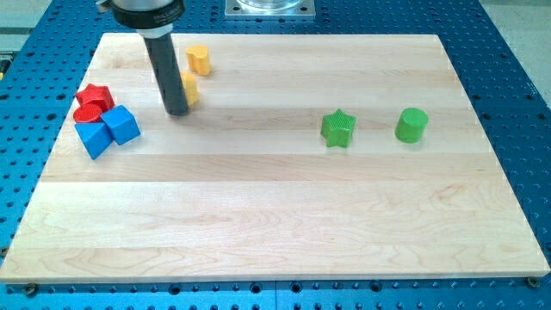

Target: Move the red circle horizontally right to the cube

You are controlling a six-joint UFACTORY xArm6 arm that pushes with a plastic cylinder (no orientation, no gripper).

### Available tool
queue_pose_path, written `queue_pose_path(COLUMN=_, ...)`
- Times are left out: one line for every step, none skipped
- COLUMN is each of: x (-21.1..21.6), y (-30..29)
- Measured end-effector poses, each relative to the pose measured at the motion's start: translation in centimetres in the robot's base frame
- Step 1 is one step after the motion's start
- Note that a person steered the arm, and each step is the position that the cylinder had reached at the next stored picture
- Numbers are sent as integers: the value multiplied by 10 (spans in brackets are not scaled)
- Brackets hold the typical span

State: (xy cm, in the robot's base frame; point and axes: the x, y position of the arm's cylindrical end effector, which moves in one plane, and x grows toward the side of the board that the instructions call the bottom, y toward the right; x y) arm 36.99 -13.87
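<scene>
Eight blocks, one rod tip among the left-hand group

One dark rod comes down from the view's top left, and its tip point(176, 112) rests on the wooden board point(275, 224); the arm carries no gripper, so nothing opens or closes. The tip stands just in front of a yellow block point(190, 88), partly hiding it; its shape cannot be made out, nor whether the two touch. A second yellow block point(199, 58) sits near, toward the view's top. To the view's left of the tip lies a tight cluster: the red circle point(89, 114) touches a red star point(95, 96) above it, a blue cube point(122, 124) at its right and a second blue block point(93, 138) below. Well apart, on the view's right, stand a green star point(338, 128) and a green cylinder point(411, 125).
</scene>
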Motion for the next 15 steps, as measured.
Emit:
queue_pose_path(x=0, y=-3)
queue_pose_path(x=15, y=-12)
queue_pose_path(x=32, y=-13)
queue_pose_path(x=78, y=-19)
queue_pose_path(x=153, y=-85)
queue_pose_path(x=138, y=-162)
queue_pose_path(x=111, y=-166)
queue_pose_path(x=72, y=-136)
queue_pose_path(x=59, y=-90)
queue_pose_path(x=46, y=-101)
queue_pose_path(x=30, y=-104)
queue_pose_path(x=1, y=-83)
queue_pose_path(x=-25, y=-84)
queue_pose_path(x=-44, y=-75)
queue_pose_path(x=-79, y=-75)
